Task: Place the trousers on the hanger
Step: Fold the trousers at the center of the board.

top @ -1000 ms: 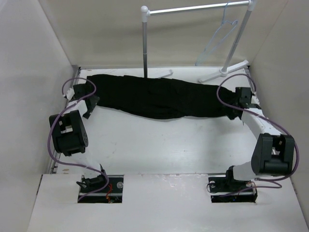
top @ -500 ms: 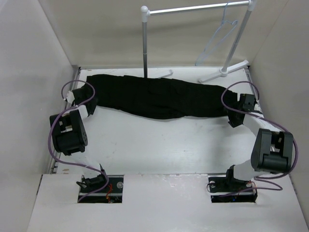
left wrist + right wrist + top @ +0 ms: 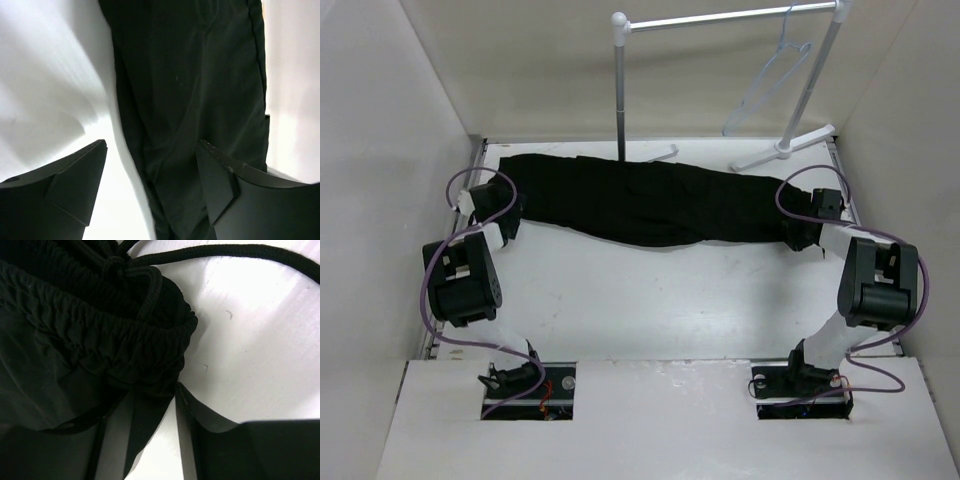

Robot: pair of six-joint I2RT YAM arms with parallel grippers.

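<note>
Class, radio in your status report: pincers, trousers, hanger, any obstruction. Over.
Left pincer open, astride a leg. Right pincer open at waistband. Trousers flat on table; hanger hooked on rail. Rail post behind trousers.

- A flat white table (image 3: 670,300) fills the middle of the top view, with pale walls to its left, right and upper sides.
- A pair of plain black soft-cloth trousers (image 3: 640,200) lies flat on it, stretched from the upper left to the right of centre.
- The gathered elastic waistband is at the right end, and the legs run to the left.
- A thin black drawstring (image 3: 240,252) trails from the waistband onto bare table, in the upper right of the right wrist view.
- A white-and-metal rail stand (image 3: 785,148) rests its white feet on the table at upper centre and upper right, just behind the trousers.
</note>
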